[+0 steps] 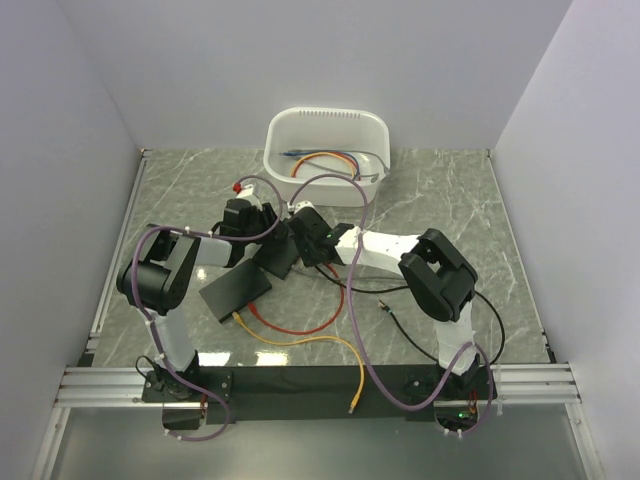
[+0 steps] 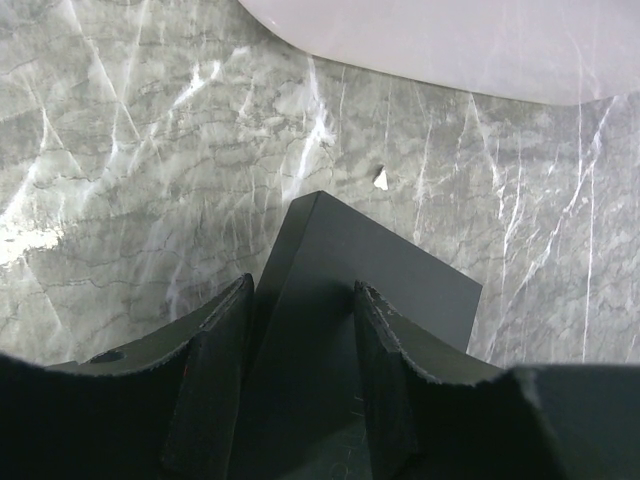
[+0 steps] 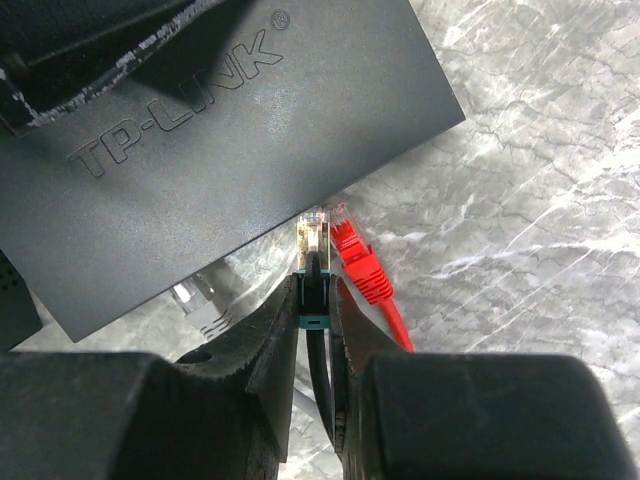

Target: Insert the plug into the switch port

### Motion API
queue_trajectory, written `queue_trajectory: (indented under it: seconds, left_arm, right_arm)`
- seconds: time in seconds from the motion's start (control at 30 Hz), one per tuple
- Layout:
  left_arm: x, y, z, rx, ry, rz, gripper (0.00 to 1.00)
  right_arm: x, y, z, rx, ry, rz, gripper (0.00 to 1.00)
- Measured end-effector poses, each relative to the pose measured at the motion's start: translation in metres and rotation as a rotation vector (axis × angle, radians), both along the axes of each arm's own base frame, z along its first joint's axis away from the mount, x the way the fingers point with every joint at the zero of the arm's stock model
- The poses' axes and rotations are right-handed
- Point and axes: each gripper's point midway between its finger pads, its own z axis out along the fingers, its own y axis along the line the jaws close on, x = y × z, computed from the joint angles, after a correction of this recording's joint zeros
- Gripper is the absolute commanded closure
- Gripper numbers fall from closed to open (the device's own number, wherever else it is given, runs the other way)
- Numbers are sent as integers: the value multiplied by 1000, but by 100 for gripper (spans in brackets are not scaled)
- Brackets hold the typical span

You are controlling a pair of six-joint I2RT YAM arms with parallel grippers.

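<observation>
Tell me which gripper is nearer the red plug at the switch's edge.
Right. The right gripper, holding the black cable's plug, sits just beside the red plug; the left gripper is open around the switch farther off.

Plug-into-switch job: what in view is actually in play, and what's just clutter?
In play:
- TP-Link switch, between left gripper's open fingers
- black plug, held in right gripper

Lying about:
- white tub with spare cables
- second black box
- yellow cable
- red cable
</observation>
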Motion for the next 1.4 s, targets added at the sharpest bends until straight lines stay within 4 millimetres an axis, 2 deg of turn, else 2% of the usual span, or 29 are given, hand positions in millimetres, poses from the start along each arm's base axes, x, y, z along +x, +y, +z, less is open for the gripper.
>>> queue_trajectory:
  seconds: [0.3,0.53,0.83,1.07,1.4]
  left_arm:
    - [0,0,-1,20,-14,-17,50]
    - [4,5,0,45,-33,-1,49]
    - [13,7,0,67,-37,10,47]
    - [16,11,0,80,-40,26,47]
    - [19,9,0,68,-64,18,46]
  right_arm:
    - [3,2,-4,-9,-7,16,100]
    - [16,7,-7,-49,-23,17,100]
    - [15,13,-6,-52,-42,71,100]
    - [7,23,-6,-56,-57,106,100]
    - [7,25,-9,-55,-57,107,100]
